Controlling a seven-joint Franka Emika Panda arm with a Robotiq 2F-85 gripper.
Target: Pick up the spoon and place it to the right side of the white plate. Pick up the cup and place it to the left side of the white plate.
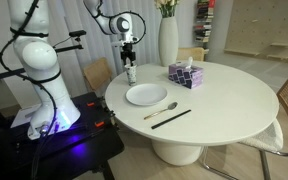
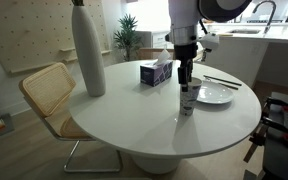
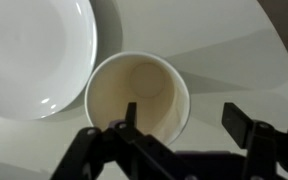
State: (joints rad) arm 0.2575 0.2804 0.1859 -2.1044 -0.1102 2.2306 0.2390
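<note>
Near the left rim of the desk (image 1: 234, 100), in an exterior view, the white plate (image 1: 146, 95) lies just beside the cup (image 1: 131, 73); bare top spreads rightward past the spoon (image 1: 161, 109). Above, the arm (image 1: 124, 28) points straight down, gripper (image 3: 182, 118) spread astride the cup's wall.

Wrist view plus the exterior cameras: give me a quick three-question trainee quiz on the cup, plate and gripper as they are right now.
1. True or false: the cup stands on the white plate.
2. In an exterior view, what lies between the plate and the black stick? A: the spoon. B: the tissue box. C: the vase.
3. Fill the gap: in the wrist view the jaws of the gripper are ____, one finger over the cup's inside and one outside its wall.

Key: 1 false, it stands beside the plate; 2 A; 3 open.
</note>
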